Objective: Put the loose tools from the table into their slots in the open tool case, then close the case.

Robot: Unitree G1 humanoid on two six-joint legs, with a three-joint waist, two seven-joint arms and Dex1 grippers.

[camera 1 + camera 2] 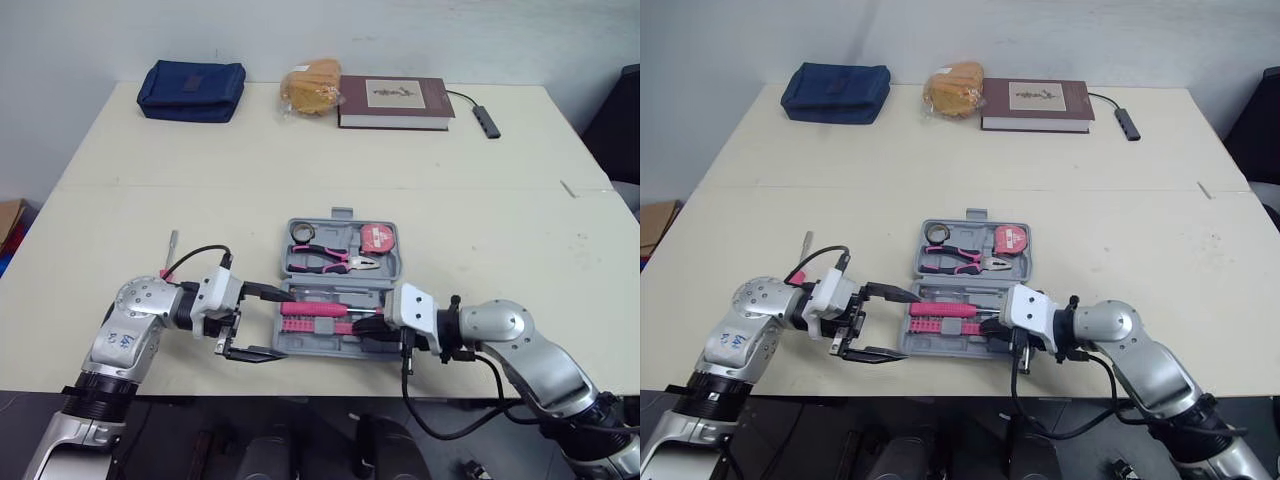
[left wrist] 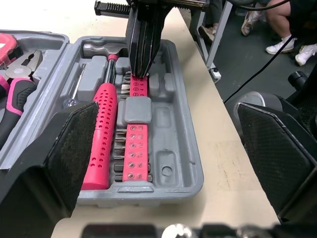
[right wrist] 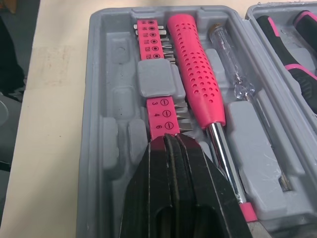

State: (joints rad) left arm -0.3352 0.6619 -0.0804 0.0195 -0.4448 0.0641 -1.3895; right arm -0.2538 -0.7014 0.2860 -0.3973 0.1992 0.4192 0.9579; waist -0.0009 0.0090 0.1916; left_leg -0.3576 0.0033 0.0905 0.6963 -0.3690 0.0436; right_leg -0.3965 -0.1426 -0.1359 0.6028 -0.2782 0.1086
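Right wrist view: right gripper (image 3: 173, 141) fingers pressed together, tips at pink bit strip (image 3: 154, 42) marked 3, 4, 6. Left gripper (image 1: 283, 322) spread wide at nine o'clock of open tool case (image 1: 330, 346). Slim pink-handled tool (image 1: 172, 243) loose on table (image 1: 300, 150), ten o'clock of case.

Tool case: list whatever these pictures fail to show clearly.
Bit holder: one end, right wrist view, covered by the shut right gripper.
Pliers: left wrist view, cut off by the edge.
Thin loose tool: head views, too small to identify.
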